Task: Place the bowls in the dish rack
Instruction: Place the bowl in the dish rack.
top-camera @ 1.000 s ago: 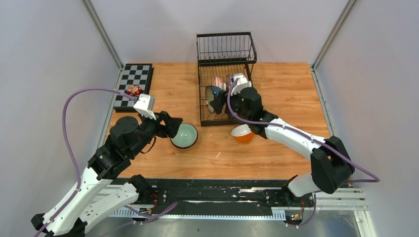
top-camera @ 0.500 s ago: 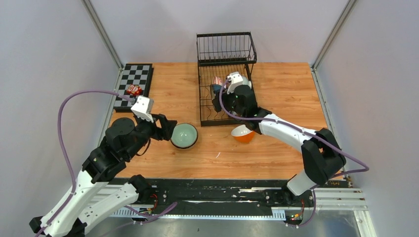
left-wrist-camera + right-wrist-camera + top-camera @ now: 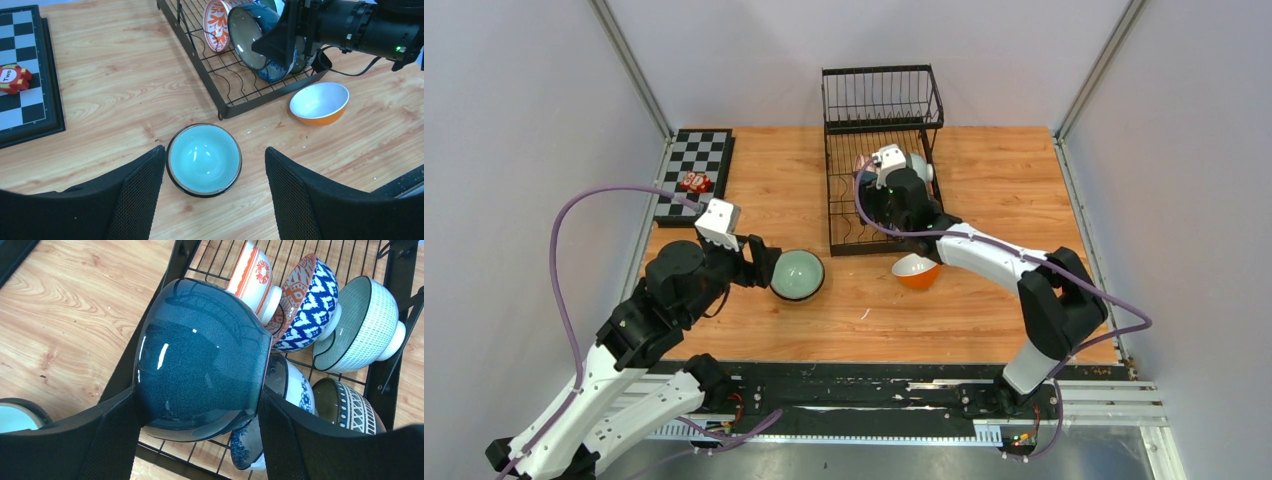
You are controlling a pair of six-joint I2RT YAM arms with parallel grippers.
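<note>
While right pincer [image 3: 197, 397] holds dark bowl [image 3: 200, 345] at dish rack [image 3: 882, 98], left pincer [image 3: 215, 152] gapes.

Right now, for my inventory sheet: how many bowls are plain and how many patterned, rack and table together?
Plain bowls: 3 (dark blue bowl, pale green bowl, orange bowl)
Patterned bowls: 5 (red-and-white bowl, blue zigzag bowl, striped white bowl, blue floral bowl, dark banded bowl)
Total: 8

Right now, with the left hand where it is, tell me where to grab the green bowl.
Probably across its outer wall under the rim, coming down from above. The green bowl sits upright, clear of the rack, framed in the wrist view by the open left hand.
</note>
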